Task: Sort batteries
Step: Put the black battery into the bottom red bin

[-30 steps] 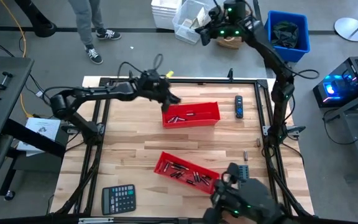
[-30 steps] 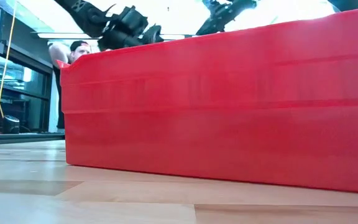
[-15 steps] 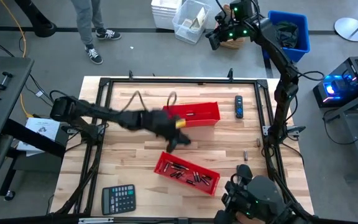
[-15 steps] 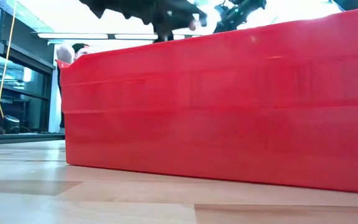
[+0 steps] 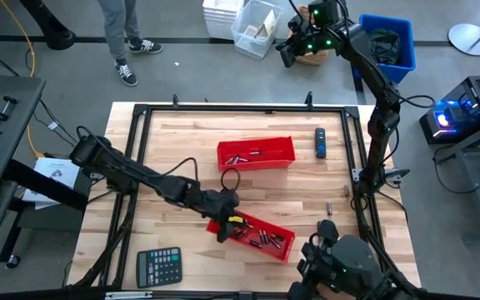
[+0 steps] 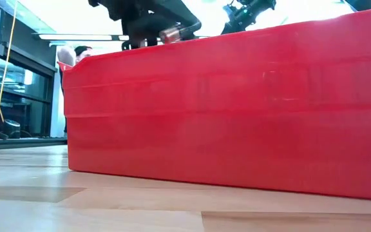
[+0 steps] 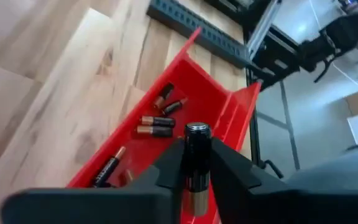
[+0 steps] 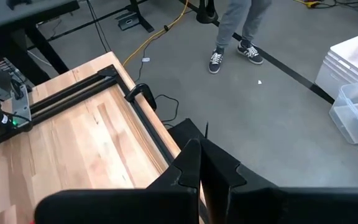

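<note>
From above, the left claw (image 5: 226,227) hangs over the left end of the near red tray (image 5: 280,229), which lies slanted on the wooden table (image 5: 173,167) and holds a scatter of batteries (image 5: 257,237). A second red tray (image 5: 257,151) sits farther back, with a few batteries (image 5: 247,156) in it. A black-and-blue device (image 5: 320,142) lies to its right, and a calculator (image 5: 158,267) rests at the table's near left corner. The right claw (image 5: 288,50) is raised well beyond the table's far edge, above the floor.

From table height, the red wall of the near tray (image 6: 237,109) fills the view; above its rim the left claw (image 6: 156,29) grips a battery (image 6: 170,33).

In the left wrist view, the claw (image 7: 194,168) is clamped on a black-and-copper battery (image 7: 195,158), held over the tray (image 7: 229,109) where more batteries (image 7: 156,126) lie.

In the right wrist view, the right claw (image 8: 199,167) has its fingers pressed together, holding nothing, with the table's corner (image 8: 73,137) and a person's legs (image 8: 235,25) beyond.
</note>
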